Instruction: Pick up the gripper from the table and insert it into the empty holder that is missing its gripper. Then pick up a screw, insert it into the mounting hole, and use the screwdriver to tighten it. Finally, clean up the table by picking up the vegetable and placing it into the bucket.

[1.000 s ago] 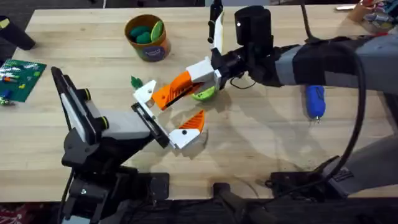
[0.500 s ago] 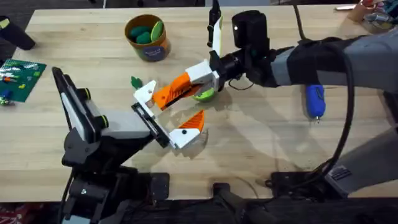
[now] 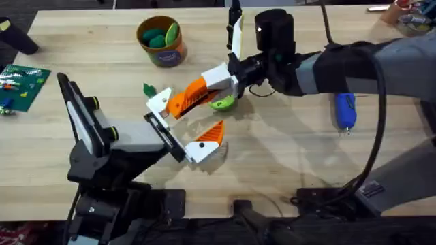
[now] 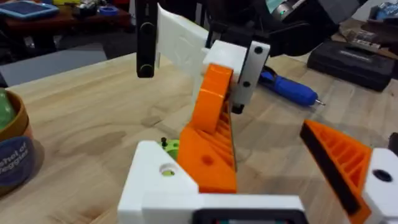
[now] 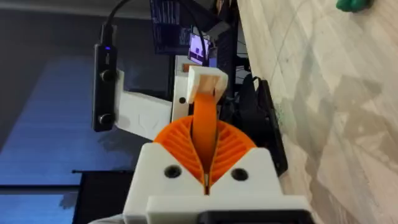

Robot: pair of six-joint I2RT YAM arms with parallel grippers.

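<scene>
At frame centre of the overhead view, the right gripper (image 3: 178, 103) is seen with its orange pads pressed together, lying across the upper white finger of the left gripper (image 3: 184, 122). The left gripper is spread wide, its two fingers well apart; whether the right pads pinch the left finger or merely lie on it cannot be told. A light-green screw holder lies on the table (image 3: 286, 163) just beside the right gripper, partly hidden under it. The screwdriver (image 3: 345, 111) lies at centre right, well apart from both grippers, its handle partly covered by the right arm. The bucket (image 3: 162, 41) stands at upper centre left with green pieces inside, apart from both grippers. A small green piece (image 3: 149, 90) lies near the left gripper's upper finger. A green baseplate (image 3: 22, 86) sits at the left edge. In the left wrist view the closed orange pads (image 4: 211, 118) rise between the left fingers, with the screwdriver (image 4: 287, 88) behind them. In the right wrist view the pads (image 5: 204, 134) are seen shut, edge on.
</scene>
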